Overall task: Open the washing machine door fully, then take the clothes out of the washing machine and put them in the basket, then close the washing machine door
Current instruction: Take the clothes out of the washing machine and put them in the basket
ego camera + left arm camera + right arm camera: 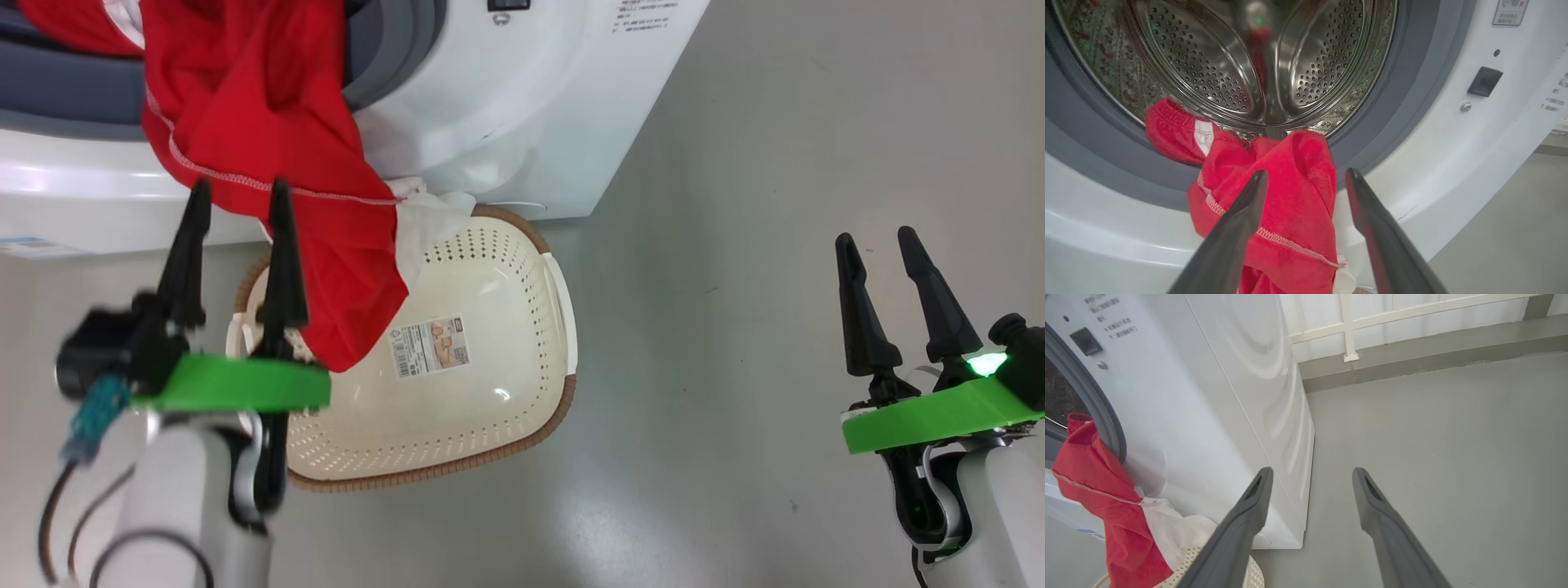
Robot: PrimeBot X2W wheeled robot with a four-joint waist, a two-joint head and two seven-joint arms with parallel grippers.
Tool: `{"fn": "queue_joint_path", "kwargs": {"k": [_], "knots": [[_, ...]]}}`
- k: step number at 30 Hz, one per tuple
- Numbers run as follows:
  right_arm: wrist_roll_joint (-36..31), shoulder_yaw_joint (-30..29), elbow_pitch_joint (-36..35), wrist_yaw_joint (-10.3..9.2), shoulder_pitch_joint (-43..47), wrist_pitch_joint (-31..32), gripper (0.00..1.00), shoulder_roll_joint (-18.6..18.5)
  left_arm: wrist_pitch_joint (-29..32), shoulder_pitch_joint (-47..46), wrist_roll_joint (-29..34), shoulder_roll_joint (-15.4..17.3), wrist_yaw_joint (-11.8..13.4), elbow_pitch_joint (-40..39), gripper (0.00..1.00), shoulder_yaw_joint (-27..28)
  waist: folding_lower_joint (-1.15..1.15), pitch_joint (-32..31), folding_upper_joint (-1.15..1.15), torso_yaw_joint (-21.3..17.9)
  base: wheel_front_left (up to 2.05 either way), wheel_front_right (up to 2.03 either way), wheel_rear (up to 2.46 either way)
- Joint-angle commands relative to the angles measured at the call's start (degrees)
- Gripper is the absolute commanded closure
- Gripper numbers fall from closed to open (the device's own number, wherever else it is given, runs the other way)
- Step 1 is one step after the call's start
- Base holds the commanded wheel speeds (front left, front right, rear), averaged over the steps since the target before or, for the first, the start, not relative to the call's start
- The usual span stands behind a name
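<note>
Head view: left gripper (pixel 240 186) has its two long dark tapered fingers set apart at a moderate gap, clamping nothing. The tips lie level with the stitched white hem of the clothes (pixel 245 98), soft bright red fabric in loose folds. The garment hangs from just beyond the fingertips and falls past the right-hand finger; whether it touches that finger cannot be told. The basket (pixel 563 400) stands on the floor (pixel 735 327) beneath and beside the same finger. It is cream plastic, rounded-rectangular, with perforated walls, a brown woven-look rim and a paper label (pixel 430 347) on its bottom. The red fabric overhangs the basket's far-left part, and a white portion of it lies at the rim nearest the washing machine (pixel 506 106), a smooth, glossy white box. The left wrist view, looking along the fingers, shows the polished steel drum (pixel 1208 61), perforated and ribbed, straight ahead beyond the tips. The matt grey-blue rubber ring (pixel 1094 151) surrounds its mouth. The clothes spill over the lower edge of that ring, bunched between and just beyond the two fingers. The right gripper (pixel 876 237) is well apart from the basket. Its fingers are spread and empty, with bare grey floor between and ahead of them, and the machine's side panel lies off its left-hand finger.
</note>
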Motion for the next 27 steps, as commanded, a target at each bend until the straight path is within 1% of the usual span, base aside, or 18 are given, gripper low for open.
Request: {"fn": "queue_joint_path", "kwargs": {"k": [1, 6, 12, 13, 21, 27], "knots": [[-0.5, 1.1, -1.4, 0.37, 0.2, -0.4, 0.00, -0.4, -0.3, -2.5, 1.3, 1.0, -0.8, 0.5, 0.00, 1.7, 0.00, 0.4, 0.00, -0.1, 0.00, 0.00, 0.00], [-0.5, 1.1, -1.5, 0.37, -0.2, -0.4, 0.00, -0.3, -0.1, -10.8, 3.2, 1.9, -1.3, 10.2, 0.00, 0.6, 0.00, 1.1, 0.00, -0.4, 0.00, 0.00, 0.00], [-0.4, 1.0, -1.5, 0.37, -0.5, -0.4, 0.00, -0.2, 1.8, -21.0, 3.0, 2.8, -1.3, 21.6, 0.00, 0.4, 0.00, 2.0, 0.00, -0.9, 0.00, 0.00, 0.00], [-0.4, 1.0, -1.5, 0.37, -0.5, -0.4, 0.00, -0.2, 1.8, -21.0, 3.0, 2.8, -1.3, 21.6, 0.00, 0.4, 0.00, 2.0, 0.00, -0.9, 0.00, 0.00, 0.00], [-0.4, 1.0, -1.7, 0.37, -1.1, -0.4, 0.00, 0.1, 6.0, -30.3, 3.1, 4.3, -0.8, 35.1, 0.00, -0.3, 0.00, 2.8, 0.00, -1.8, 0.00, 0.00, 0.00], [-0.5, 0.8, -1.8, 0.37, -1.3, -0.4, 0.00, 0.4, 6.7, -34.1, 2.7, 4.9, -1.1, 42.2, 0.00, -0.7, 0.00, 3.2, 0.00, -1.9, 0.00, 0.00, 0.00]]}}
